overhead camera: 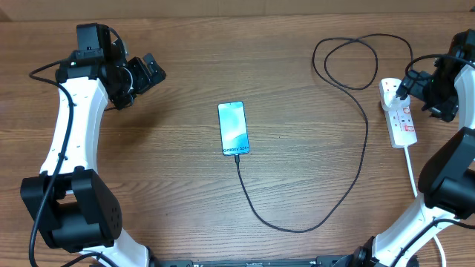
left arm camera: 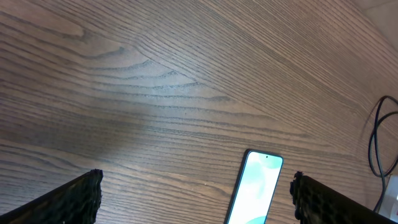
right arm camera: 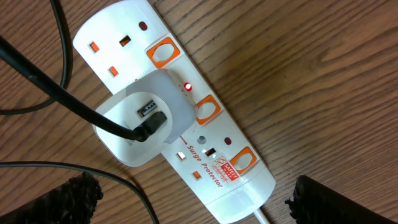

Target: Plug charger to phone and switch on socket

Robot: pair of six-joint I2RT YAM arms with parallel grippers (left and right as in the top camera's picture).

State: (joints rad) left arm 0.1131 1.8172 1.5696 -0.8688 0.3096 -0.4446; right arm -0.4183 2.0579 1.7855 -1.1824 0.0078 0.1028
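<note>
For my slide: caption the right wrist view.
Charger cable in a white adapter on the socket, red light lit.

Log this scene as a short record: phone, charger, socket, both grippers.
phone: flat on the table, screen up and lit
charger: black cable meets the phone's lower edge, loops right, ends in a white adapter
socket: white strip at the table's right, adapter in its middle outlet, small red light lit beside it
left gripper: open, empty, above the table near the phone
right gripper: open, empty, over the socket
</note>
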